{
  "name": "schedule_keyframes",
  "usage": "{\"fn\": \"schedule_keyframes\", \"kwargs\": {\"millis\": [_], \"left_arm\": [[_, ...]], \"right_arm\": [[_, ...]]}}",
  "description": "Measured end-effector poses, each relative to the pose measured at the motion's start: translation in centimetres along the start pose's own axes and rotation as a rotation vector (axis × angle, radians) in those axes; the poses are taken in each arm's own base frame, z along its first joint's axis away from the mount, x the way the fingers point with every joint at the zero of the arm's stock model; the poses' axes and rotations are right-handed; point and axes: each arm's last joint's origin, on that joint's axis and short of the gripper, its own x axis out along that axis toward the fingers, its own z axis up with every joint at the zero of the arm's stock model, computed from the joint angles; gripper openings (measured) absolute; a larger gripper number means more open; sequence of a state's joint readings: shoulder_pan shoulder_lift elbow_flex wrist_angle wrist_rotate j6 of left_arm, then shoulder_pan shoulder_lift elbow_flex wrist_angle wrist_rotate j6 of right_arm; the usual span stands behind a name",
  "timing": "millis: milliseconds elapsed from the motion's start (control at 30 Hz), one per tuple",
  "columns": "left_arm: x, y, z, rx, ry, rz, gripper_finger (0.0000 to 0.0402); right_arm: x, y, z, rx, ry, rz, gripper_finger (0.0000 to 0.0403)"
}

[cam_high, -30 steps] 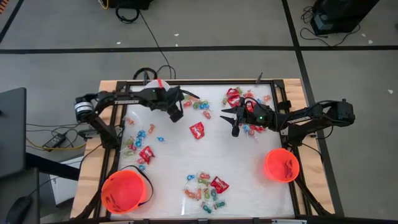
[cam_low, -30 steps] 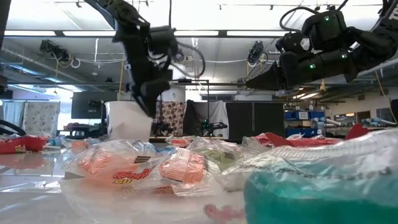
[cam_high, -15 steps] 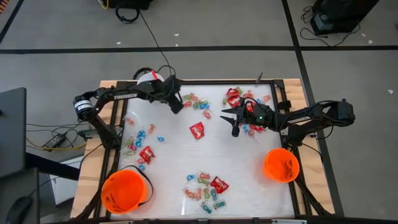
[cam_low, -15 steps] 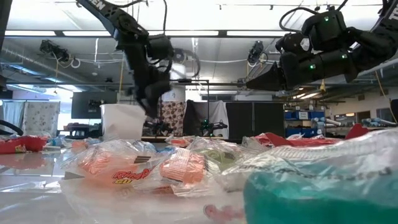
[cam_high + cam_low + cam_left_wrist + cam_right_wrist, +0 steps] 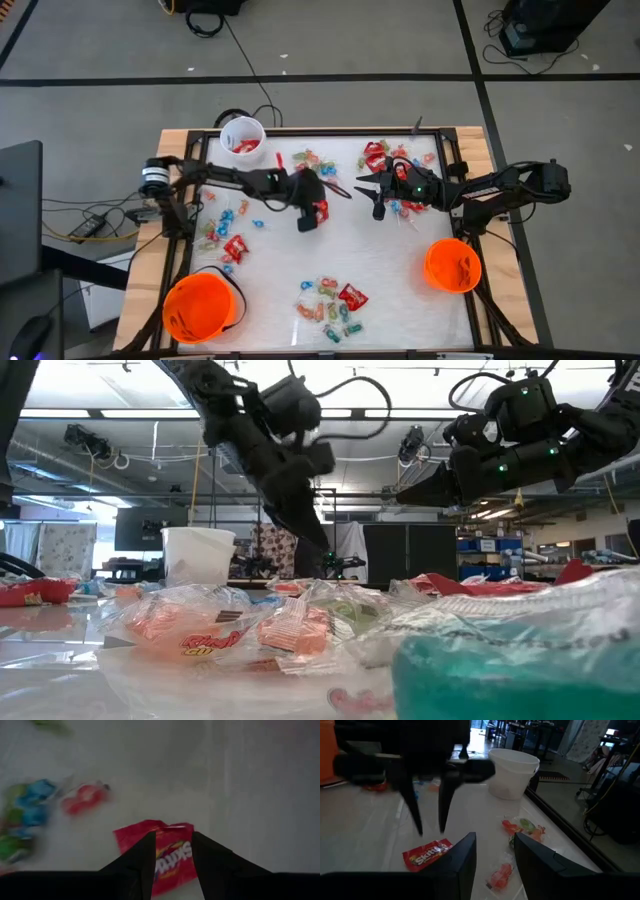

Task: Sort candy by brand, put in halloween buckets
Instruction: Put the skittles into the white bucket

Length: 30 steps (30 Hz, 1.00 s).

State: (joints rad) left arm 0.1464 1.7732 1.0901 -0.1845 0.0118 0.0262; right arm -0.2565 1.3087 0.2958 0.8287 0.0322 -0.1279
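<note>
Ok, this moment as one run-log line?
left gripper: open, over red packet | right gripper: open, waiting mid-table | white pail: holds red candy

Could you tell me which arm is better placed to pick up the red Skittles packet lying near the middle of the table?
The left. The left gripper hangs directly over the red Skittles packet, jaws open and straddling it. The right gripper hovers open off to the side, above the table beside its own candy pile.

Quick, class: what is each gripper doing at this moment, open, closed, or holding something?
Left gripper: open, empty, above the red Skittles packet.
Right gripper: open, empty, waiting above the table.
</note>
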Motion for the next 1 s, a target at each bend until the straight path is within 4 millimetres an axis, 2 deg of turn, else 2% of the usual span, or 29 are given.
{"fn": "schedule_keyframes", "kwargs": {"millis": [233, 433, 533, 700, 1000], "left_arm": [[3.2, -0.4, -1.8, -0.072, 0.092, -0.003, 0.0130], [4.2, -0.3, -2.4, -0.082, 0.125, 0.019, 0.0127], [4.2, -0.3, -2.4, -0.083, 0.129, 0.022, 0.0096], [3.5, 0.4, -1.6, -0.156, 0.208, 0.033, 0.0012], [0.5, 2.1, 1.3, -0.130, 0.413, 0.232, 0.0007]], "right_arm": [[0.0, 0.0, 0.1, 0.005, -0.015, -0.002, 0.0144], [0.0, 0.0, 0.2, 0.003, -0.017, -0.002, 0.0144], [0.0, 0.0, 0.2, 0.002, -0.017, -0.002, 0.0144], [0.0, 0.0, 0.2, 0.002, -0.017, -0.002, 0.0144], [0.0, 0.0, 0.0, 0.001, -0.002, -0.001, 0.0144]]}}
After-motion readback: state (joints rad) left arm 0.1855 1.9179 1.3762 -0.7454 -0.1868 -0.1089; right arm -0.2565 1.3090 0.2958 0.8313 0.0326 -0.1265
